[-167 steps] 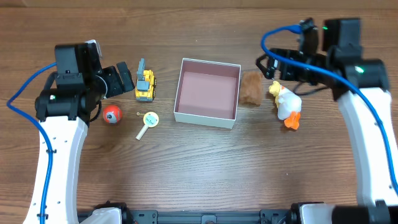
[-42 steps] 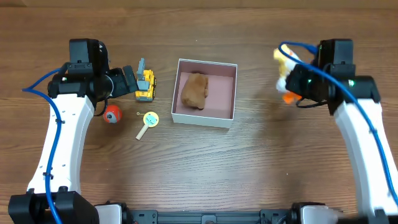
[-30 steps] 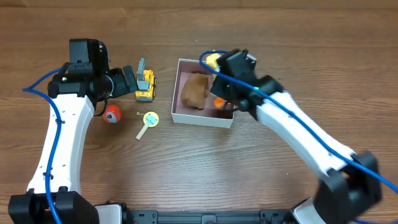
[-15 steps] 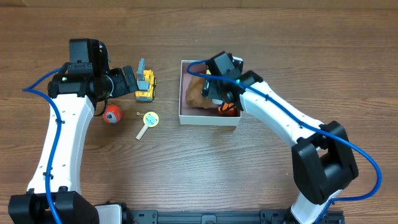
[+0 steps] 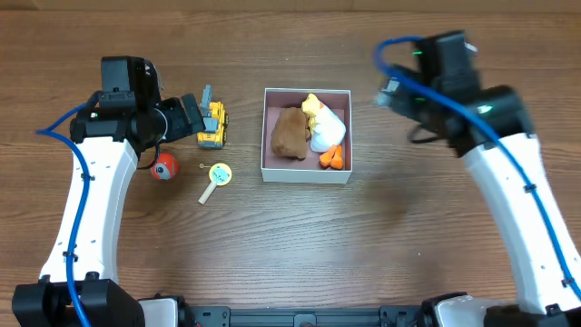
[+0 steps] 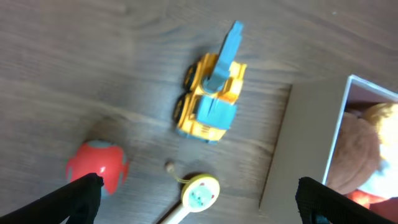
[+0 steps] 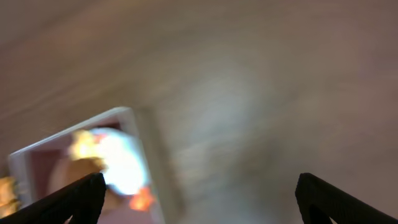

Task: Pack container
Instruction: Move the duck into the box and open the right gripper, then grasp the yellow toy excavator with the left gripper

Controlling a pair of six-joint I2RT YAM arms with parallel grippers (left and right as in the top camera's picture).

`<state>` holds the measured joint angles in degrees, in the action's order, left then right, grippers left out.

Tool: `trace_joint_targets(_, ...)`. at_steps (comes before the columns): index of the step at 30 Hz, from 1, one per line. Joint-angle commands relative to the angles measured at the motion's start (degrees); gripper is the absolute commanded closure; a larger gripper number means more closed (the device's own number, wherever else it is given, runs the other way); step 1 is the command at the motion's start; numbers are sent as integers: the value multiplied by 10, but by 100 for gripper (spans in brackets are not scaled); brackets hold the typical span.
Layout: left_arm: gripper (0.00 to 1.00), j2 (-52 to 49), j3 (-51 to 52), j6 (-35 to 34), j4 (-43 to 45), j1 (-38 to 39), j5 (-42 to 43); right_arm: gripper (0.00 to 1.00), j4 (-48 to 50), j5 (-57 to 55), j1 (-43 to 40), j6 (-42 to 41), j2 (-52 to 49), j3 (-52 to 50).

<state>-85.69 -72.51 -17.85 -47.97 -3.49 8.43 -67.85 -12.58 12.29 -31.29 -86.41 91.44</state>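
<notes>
Overhead, the container (image 5: 307,174) sat mid-worktop (image 5: 290,254). It held a brown plush (image 5: 289,134) and, pressed against it on the side nearer the right arm, a white duck (image 5: 325,130). The right end effector (image 7: 200,198) hung over bare wood beyond that side, apart from the container. Its wrist view was blurred but showed both fingers spread wide with nothing between them. The left end effector (image 5: 186,116) was well above the worktop, near a yellow excavator (image 5: 211,124), which lay near the container's other side. Its wrist view also showed the fingers wide apart and empty. An excavator, a red ball (image 6: 97,167) and a yellow disc (image 6: 200,191) on a stick lay on the worktop ahead of them. No finger touched the excavator.
</notes>
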Motion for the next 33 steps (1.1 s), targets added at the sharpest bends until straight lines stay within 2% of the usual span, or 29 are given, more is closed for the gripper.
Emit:
trace_joint_targets(1,2,-10,-12,73,32,-2,33,0,-25,63,-98,1,0,-9)
trace_joint_targets(5,2,-63,-40,114,19,-1,31,0,-37,117,-177,1,-1,-22)
trace_joint_targets(8,3,-142,-80,152,6,17,25,0,-37,116,-185,3,-1,-22)
trace_joint_targets(13,2,-230,-138,162,7,59,-32,0,-45,114,-184,3,-1,-22)
trace_joint_targets(17,4,-270,-141,166,15,92,-125,0,-48,112,-184,18,-1,-22)
trace_joint_targets(20,9,-296,-141,165,15,100,-175,0,-49,112,-184,18,-1,-22)
trace_joint_targets(26,13,-318,-141,150,17,94,-176,0,-49,112,-184,18,-1,-22)
trace_joint_targets(30,15,-322,-141,152,28,95,-148,0,-53,112,-184,18,-1,-22)
trace_joint_targets(33,24,-324,-141,154,34,95,-124,0,-58,112,-184,18,-1,-22)
